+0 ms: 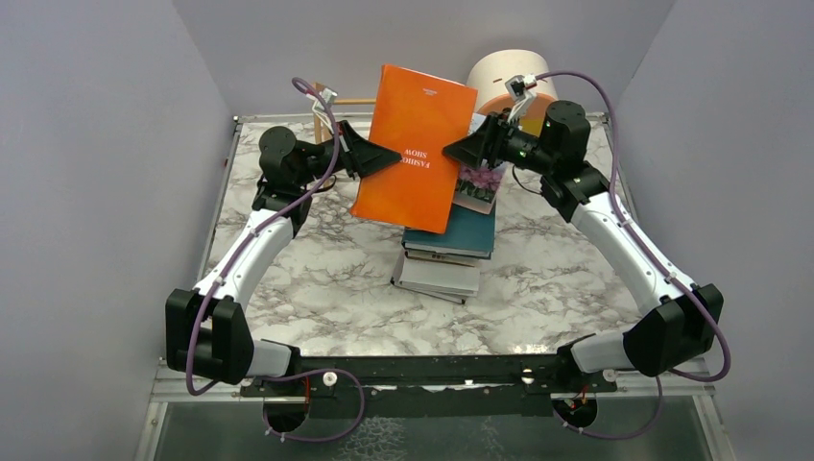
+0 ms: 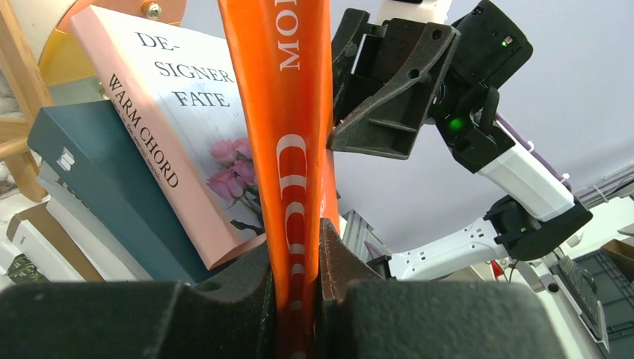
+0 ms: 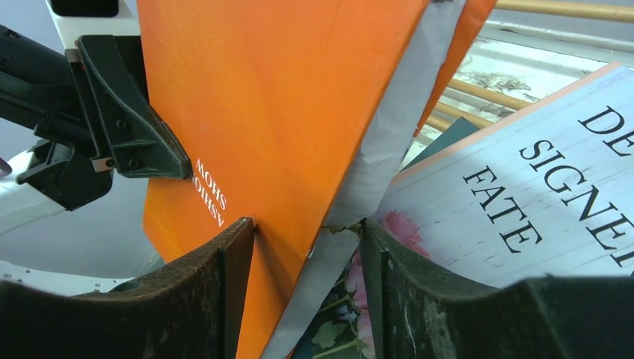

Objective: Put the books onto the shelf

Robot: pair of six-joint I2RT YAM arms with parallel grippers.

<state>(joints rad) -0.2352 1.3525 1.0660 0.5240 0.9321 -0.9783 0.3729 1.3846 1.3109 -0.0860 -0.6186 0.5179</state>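
Right, we start with the marble worktop [image 1: 317,279], and a drop from this height onto it is our main worry. At its far edge only a few light-wood rungs of the shelf [image 1: 360,101] peek out behind the load, so we judge a blind swing could knock the frame. The big orange book [image 1: 416,144] hangs in the air, tilted, above the stack of books [image 1: 446,254]. In the right wrist view its covers gape with grey pages showing, so it could fan open and twist free. Beneath it the pink book [image 2: 179,127] tops the stack, near enough for a dipping corner to catch and shove it. The left tool [image 1: 389,158] is clamped on the spine edge and the right tool [image 1: 456,151] is opening at the opposite edge. If the left one pulls unevenly, we think its pinch slips.
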